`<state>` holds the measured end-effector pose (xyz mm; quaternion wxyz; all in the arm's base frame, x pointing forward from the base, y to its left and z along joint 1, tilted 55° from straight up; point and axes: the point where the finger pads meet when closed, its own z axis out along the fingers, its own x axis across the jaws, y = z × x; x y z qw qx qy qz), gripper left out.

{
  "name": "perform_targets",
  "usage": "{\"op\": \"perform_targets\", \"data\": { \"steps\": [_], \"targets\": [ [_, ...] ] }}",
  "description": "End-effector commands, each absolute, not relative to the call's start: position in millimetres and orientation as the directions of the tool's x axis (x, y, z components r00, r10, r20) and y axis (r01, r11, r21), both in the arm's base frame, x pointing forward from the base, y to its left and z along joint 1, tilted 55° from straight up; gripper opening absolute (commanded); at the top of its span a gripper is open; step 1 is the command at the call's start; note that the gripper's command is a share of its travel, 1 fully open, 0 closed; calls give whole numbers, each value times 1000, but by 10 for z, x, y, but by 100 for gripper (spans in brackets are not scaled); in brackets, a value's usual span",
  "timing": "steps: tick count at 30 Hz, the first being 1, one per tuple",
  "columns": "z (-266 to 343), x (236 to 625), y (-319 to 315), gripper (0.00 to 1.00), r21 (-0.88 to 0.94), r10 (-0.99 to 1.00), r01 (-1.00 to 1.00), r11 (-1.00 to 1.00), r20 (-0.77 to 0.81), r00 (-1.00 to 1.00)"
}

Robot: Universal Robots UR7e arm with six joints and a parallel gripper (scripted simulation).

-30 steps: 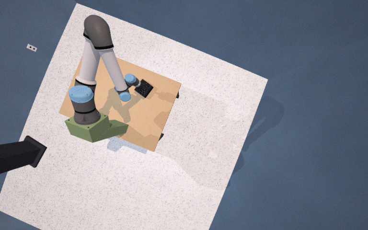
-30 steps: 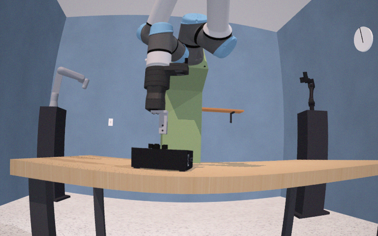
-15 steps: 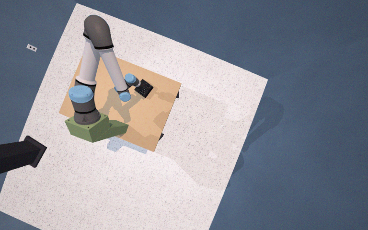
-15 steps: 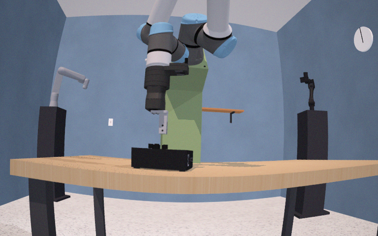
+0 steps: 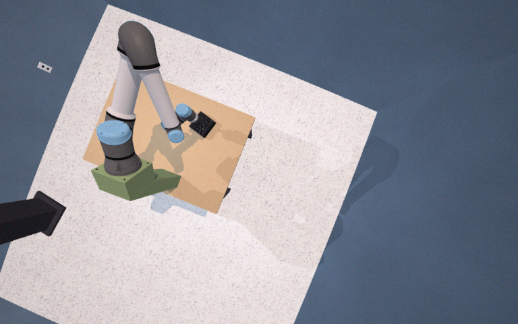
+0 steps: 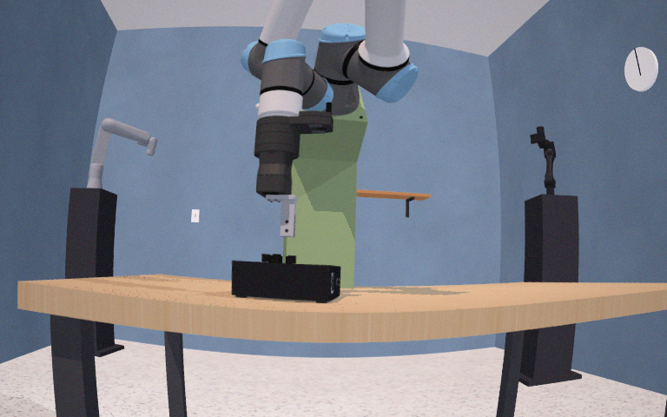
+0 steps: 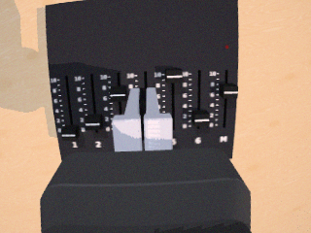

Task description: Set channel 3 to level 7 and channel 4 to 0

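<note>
The black lighting desk (image 7: 139,84) stands flat on the wooden table, also seen in the exterior view (image 6: 285,280) and from above (image 5: 202,124). It has several faders side by side. The channel 3 cap (image 7: 117,95) sits a little above mid-scale. My gripper (image 7: 143,104) is shut and empty, pointing straight down over the channel 4 slot and hiding its cap. In the exterior view the fingertips (image 6: 287,232) hang a short way above the fader caps, not touching them.
Channel 1 cap (image 7: 68,135) and channel 2 cap (image 7: 92,124) sit low; to the right one cap (image 7: 174,77) is high, one (image 7: 201,118) low and one (image 7: 229,92) mid. The green robot base (image 5: 129,179) stands at the table's edge.
</note>
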<state>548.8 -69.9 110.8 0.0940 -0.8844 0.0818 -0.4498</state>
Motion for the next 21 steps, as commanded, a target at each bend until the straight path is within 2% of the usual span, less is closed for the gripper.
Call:
{"op": "perform_targets", "data": {
  "steps": [1,21],
  "targets": [
    [1119,5494,-718,0,-238,-229,-62,-969,782,579],
    [1102,5517,-715,0,-238,-230,-63,-969,782,579]
  ]
}}
